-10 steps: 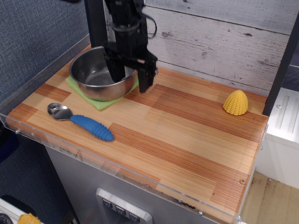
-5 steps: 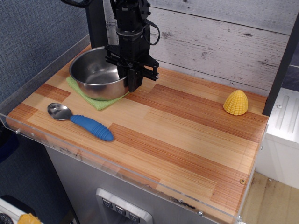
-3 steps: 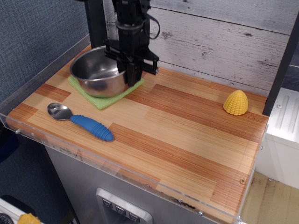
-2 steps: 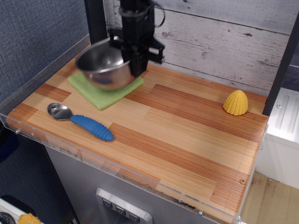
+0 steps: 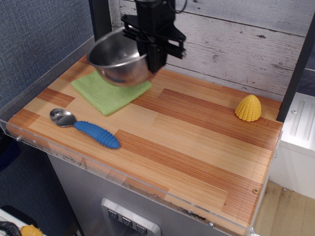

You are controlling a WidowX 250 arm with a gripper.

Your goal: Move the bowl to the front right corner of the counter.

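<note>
The shiny steel bowl point(image 5: 118, 60) hangs in the air above the back left of the wooden counter point(image 5: 197, 142), over the green cloth point(image 5: 107, 92). My black gripper point(image 5: 153, 60) is shut on the bowl's right rim and holds it clear of the cloth. The bowl tilts a little. The front right corner of the counter point(image 5: 236, 201) is bare wood.
A spoon with a blue ribbed handle point(image 5: 86, 128) lies near the front left edge. A yellow corn toy point(image 5: 248, 107) sits at the back right. A clear acrylic lip point(image 5: 123, 177) runs along the front edge. A plank wall stands behind.
My gripper closed on the bowl's right rim, lifted it off the green cloth, and carried it up and slightly right. The cloth is now uncovered.
</note>
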